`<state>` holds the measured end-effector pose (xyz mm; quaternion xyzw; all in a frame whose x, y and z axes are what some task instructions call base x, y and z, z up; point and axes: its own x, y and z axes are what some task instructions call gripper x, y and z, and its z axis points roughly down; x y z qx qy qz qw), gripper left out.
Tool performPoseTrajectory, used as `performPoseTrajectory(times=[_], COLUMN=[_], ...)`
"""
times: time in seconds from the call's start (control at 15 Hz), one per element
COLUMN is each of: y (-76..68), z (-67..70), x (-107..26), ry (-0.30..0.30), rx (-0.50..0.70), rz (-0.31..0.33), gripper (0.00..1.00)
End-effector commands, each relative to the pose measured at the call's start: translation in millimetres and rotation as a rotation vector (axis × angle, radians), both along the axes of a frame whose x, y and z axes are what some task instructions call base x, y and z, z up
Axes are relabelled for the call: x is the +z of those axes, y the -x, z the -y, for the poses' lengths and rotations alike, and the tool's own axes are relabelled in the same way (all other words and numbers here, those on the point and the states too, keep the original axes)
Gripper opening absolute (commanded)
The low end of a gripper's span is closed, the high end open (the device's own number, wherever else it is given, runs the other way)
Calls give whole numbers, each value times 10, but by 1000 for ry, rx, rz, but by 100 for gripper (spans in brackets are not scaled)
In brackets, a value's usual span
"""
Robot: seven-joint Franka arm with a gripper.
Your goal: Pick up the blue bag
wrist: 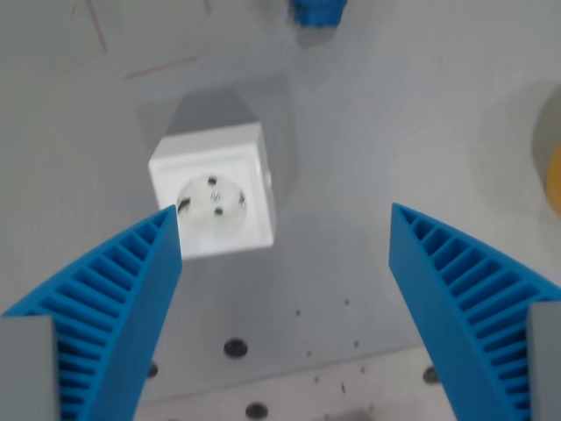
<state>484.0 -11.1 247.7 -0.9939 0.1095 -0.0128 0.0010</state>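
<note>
White socket box (215, 203) beside left finger.

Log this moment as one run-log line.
gripper: jaws open, empty | blue bag: top edge, not grasped | white socket box: near left jaw

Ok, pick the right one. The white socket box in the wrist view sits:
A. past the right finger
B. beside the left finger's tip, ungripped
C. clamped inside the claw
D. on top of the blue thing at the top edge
B: the socket box lies on the surface at the left finger tip, with the claw wide open and holding nothing.
</note>
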Motion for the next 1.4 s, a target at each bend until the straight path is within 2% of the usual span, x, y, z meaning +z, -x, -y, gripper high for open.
performPoseTrajectory(times=[0.07, 0.8, 1.4], y=[-225, -714, -1134], z=[124, 475, 682], x=[-135, -652, -888], ry=[24, 33, 22], rx=[-26, -60, -74], rz=[-16, 11, 14], gripper=[100, 100, 100])
